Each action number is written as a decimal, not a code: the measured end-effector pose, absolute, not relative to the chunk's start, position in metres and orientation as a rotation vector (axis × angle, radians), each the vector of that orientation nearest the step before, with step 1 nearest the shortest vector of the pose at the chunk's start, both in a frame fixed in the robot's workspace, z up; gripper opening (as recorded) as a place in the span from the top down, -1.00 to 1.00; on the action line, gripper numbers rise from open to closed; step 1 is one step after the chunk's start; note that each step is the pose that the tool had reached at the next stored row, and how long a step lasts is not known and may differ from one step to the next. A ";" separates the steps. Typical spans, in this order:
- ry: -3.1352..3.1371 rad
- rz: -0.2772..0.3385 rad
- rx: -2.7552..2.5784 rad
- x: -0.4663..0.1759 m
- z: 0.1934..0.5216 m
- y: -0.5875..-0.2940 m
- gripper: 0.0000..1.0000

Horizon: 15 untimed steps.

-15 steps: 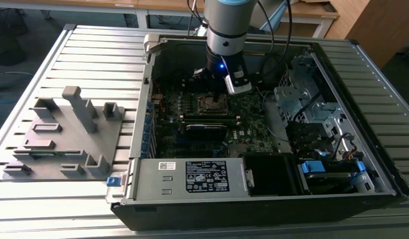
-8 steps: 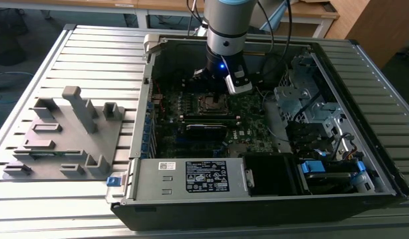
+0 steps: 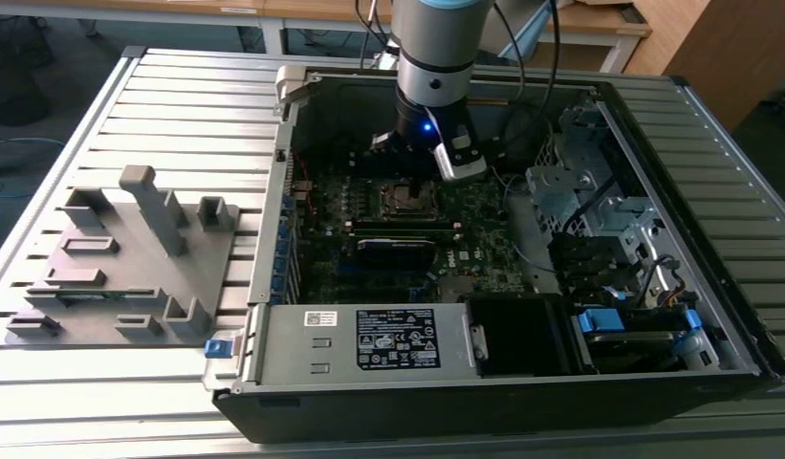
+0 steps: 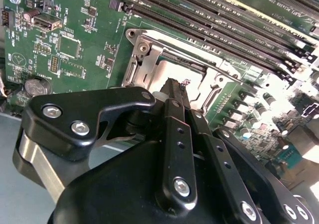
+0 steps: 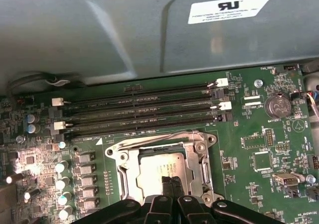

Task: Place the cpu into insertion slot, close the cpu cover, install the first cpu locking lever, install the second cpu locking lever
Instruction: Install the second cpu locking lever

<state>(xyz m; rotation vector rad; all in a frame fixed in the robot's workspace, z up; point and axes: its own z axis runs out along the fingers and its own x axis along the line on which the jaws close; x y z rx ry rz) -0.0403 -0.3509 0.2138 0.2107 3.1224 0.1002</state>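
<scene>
We see the arm (image 3: pixel 430 57) reaching down into an open computer case (image 3: pixel 494 378) that lies on a slatted metal worktop (image 3: pixel 175 86). In the exterior view its wrist hangs just above the insertion slot (image 3: pixel 411 198), and its lower end hides the claw there.

In the first wrist view the claw (image 5: pixel 171 181) has its two black fingers (image 5: pixel 166 183) pressed narrow together, tips resting over the edge of the cpu (image 5: pixel 158 170), whose dull silver top sits inside the slot's metal rim. The cpu cover (image 5: pixel 197 157) appears as a silver frame lying around the chip, but the fingers hide its near side, so we cannot tell whether it is fully down. The tips grip nothing.

In the second wrist view the claw's black linkage blocks only the near part of the socket; most of the frame (image 4: pixel 149 55) and much of the chip show. The long memory slots (image 5: pixel 139 112) lie just beyond the socket. A grey plastic fixture (image 3: pixel 124 258) stands on the worktop, at the exterior view's left.
</scene>
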 end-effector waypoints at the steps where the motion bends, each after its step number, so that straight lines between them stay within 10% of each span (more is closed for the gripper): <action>1: 3.123 0.100 0.208 -0.040 0.214 -0.351 0.80; 15: 3.123 0.100 0.202 -0.040 0.222 -0.351 0.80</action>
